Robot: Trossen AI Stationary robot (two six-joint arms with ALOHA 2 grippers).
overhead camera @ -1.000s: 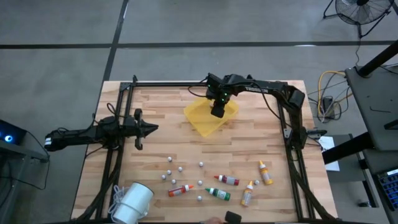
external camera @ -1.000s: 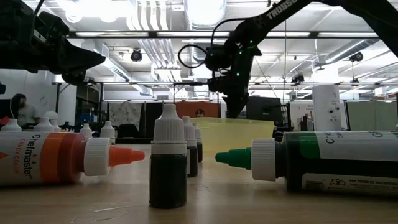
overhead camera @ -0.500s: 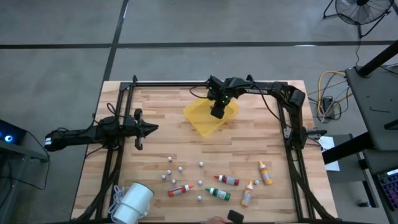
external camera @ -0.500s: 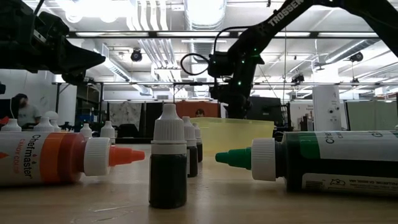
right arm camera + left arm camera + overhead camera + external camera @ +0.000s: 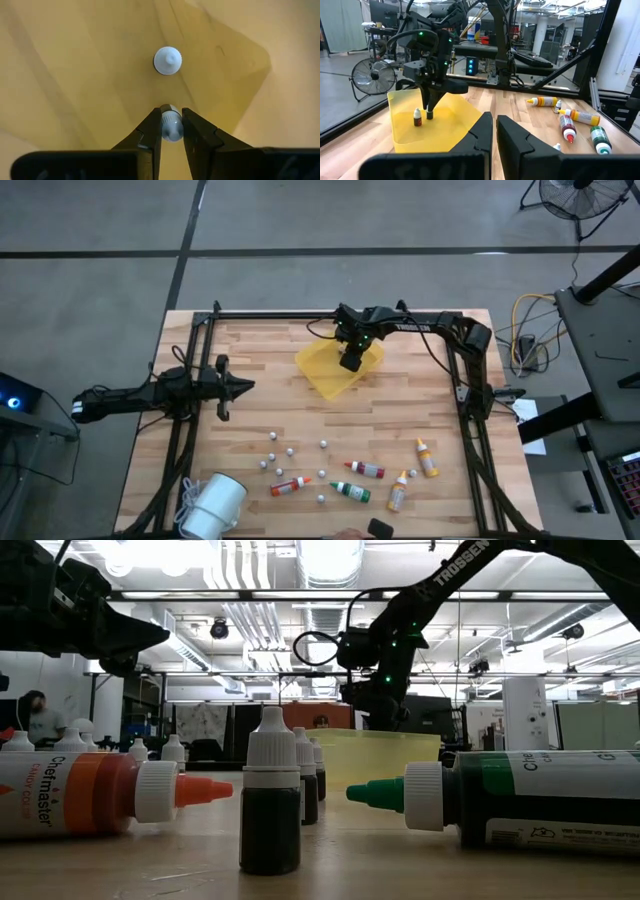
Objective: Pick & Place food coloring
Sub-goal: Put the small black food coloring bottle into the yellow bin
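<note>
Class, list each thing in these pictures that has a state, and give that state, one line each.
Right gripper: closed on the cap of the gripped bottle, over the yellow tray.
Gripped bottle: upright in the tray.
Second tray bottle: upright, free.
Food coloring bottles: five, capped, lying on the table.
Left gripper: shut, empty, above the table.
</note>
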